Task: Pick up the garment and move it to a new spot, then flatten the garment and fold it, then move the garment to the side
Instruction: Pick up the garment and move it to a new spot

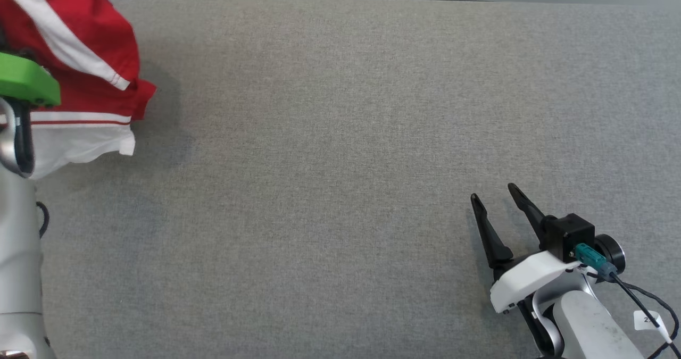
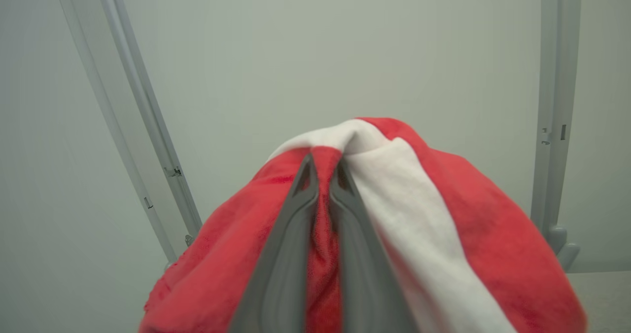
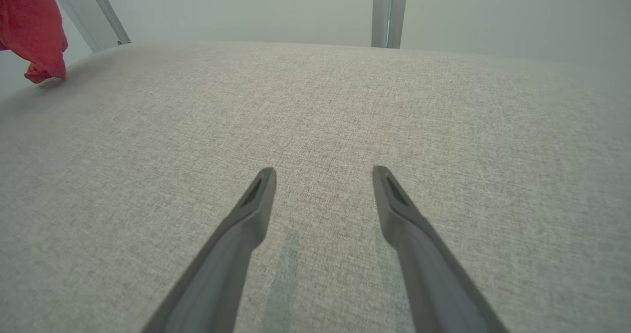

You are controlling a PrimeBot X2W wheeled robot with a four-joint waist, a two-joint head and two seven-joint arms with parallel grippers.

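Garment (image 1: pixel 80 45), red with white stripes: bunched, hanging over the far left of the grey table (image 1: pixel 340 162). Held by the left gripper (image 2: pixel 323 163), jaws pinched narrow on a red fold with cloth draped over both sides. Right gripper (image 1: pixel 492 191): jaws wide, empty, low at the table's near right, well apart. The cloth lies far left of those open jaws, so the carry likely falls to the left arm.

Grey fabric tabletop (image 1: pixel 340 162) (woven texture) with a metal post (image 3: pixel 388 12) behind.
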